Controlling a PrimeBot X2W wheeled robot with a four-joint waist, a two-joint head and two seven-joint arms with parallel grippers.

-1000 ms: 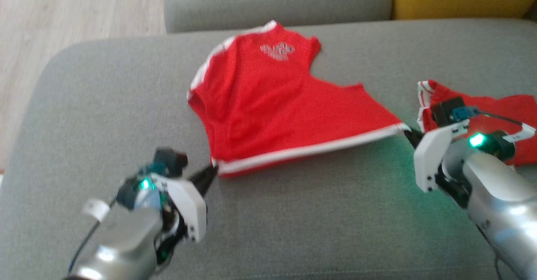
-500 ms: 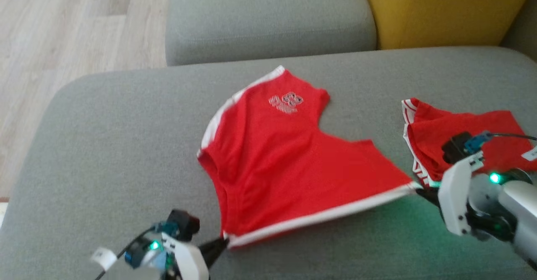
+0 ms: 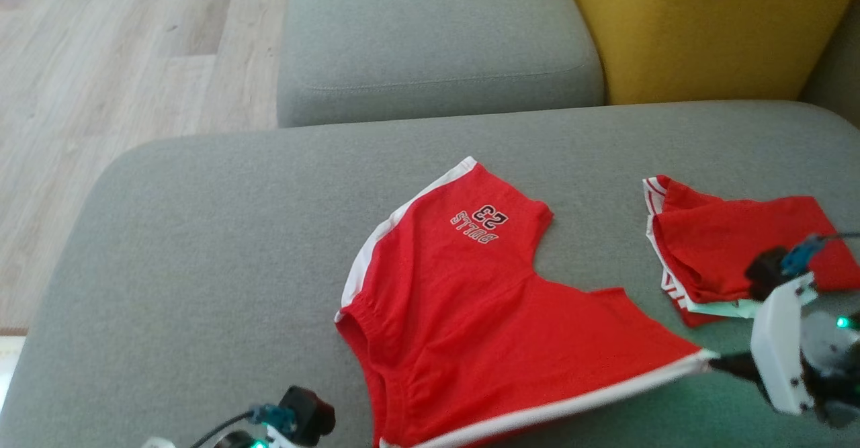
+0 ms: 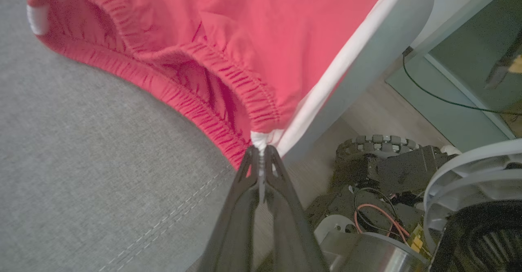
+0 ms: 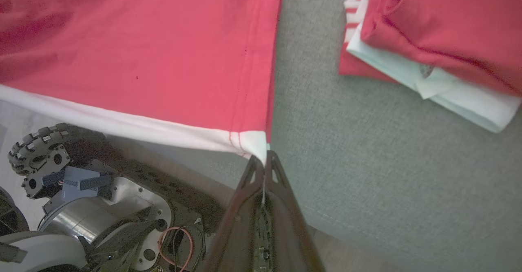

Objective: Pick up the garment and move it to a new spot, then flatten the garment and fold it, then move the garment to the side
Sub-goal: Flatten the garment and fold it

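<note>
The red fabric shorts point(image 3: 484, 327), with white side stripes and a gathered elastic waistband, lie spread flat at the lower centre of the head view on the grey cushion point(image 3: 201, 246). The waistband opens toward the left. The "BULLS 23" print on the upper leg reads upside down. The lower white-striped edge is stretched straight from bottom centre to lower right.

Soft even daylight, faint shadows, mild blur, green glow beside right claw point(image 3: 722, 365)
</note>
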